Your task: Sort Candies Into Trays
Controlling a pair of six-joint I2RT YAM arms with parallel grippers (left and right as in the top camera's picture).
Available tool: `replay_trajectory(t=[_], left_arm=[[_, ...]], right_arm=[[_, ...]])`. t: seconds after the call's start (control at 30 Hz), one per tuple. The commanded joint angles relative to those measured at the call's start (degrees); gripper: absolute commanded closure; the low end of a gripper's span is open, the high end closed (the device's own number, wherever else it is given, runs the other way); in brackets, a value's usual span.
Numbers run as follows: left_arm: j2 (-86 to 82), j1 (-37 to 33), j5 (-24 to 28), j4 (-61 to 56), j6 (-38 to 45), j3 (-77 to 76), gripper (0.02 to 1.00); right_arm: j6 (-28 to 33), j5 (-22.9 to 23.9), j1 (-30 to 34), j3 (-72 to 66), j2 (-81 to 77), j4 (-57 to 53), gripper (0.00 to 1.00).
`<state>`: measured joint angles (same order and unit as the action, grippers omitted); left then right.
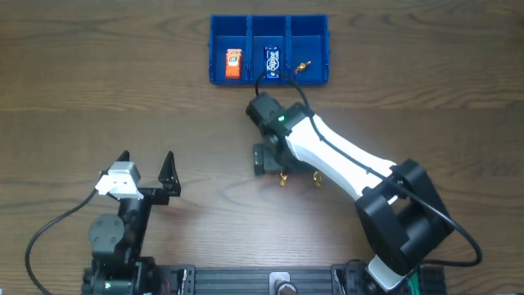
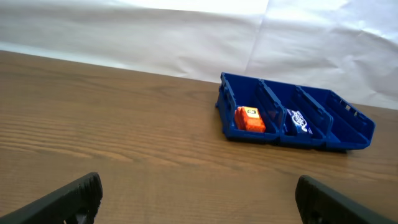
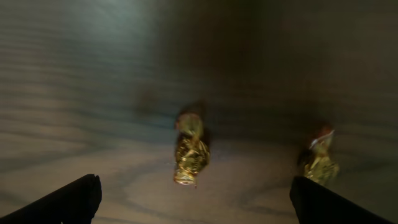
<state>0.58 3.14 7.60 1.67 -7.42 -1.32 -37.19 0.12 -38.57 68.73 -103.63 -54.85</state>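
right claw (image 3: 193, 193) hangs apart over two loose gold candies; left claw (image 1: 146, 157) waits apart by its base.
on the wooden surface (image 1: 82, 82) the blue tray (image 1: 268, 49) sits at the far middle with three compartments: an orange candy (image 1: 233, 64) in its left one, a blue candy (image 1: 273, 61) in the middle one, a small gold sweet (image 1: 303, 66) in the right one. the right claw's fingers stand wide apart above the first loose gold candy (image 3: 189, 152), which lies about midway between them; the second loose gold candy (image 3: 320, 162) lies near it, closer to one finger, the two not touching. from above, the right arm's white forearm (image 1: 336, 156) slants just beside both loose candies, and its black cable (image 1: 282, 78) loops across the tray's front wall. the left claw is well apart from the tray and candies.
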Motion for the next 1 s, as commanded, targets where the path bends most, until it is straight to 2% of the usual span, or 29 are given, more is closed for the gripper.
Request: replay_trajectory(t=[0.03,0.13,0.6,0.7,0.83,1.0], left_arm=[[-0.4,-0.2,1.0,2.1,0.6,1.0,0.02],[-0.4,-0.2,1.0,2.0,0.6,1.0,0.02],[-0.4,-0.2,1.0,2.0,0.6,1.0,0.02],[-0.4,-0.2,1.0,2.0,0.6,1.0,0.02],[-0.4,-0.2,1.0,2.0,0.6,1.0,0.02],[-0.4,-0.2,1.0,2.0,0.6,1.0,0.02]], right_arm=[[-3.5,-0.8,-0.1,-3.9,1.0,1.9,0.001],[-4.0,-2.0,-0.1,-5.0,1.0,3.4,0.018],[-4.9,-1.6,-0.4,-5.0,-2.0,7.9,0.086],[-4.9,-1.5,-0.4,-5.0,-2.4,8.3,0.167],[-4.8,-1.5,-0.4,-5.0,-2.7,8.3,0.327],[-4.8,-1.5,-0.4,-5.0,-3.1,8.8,0.386]])
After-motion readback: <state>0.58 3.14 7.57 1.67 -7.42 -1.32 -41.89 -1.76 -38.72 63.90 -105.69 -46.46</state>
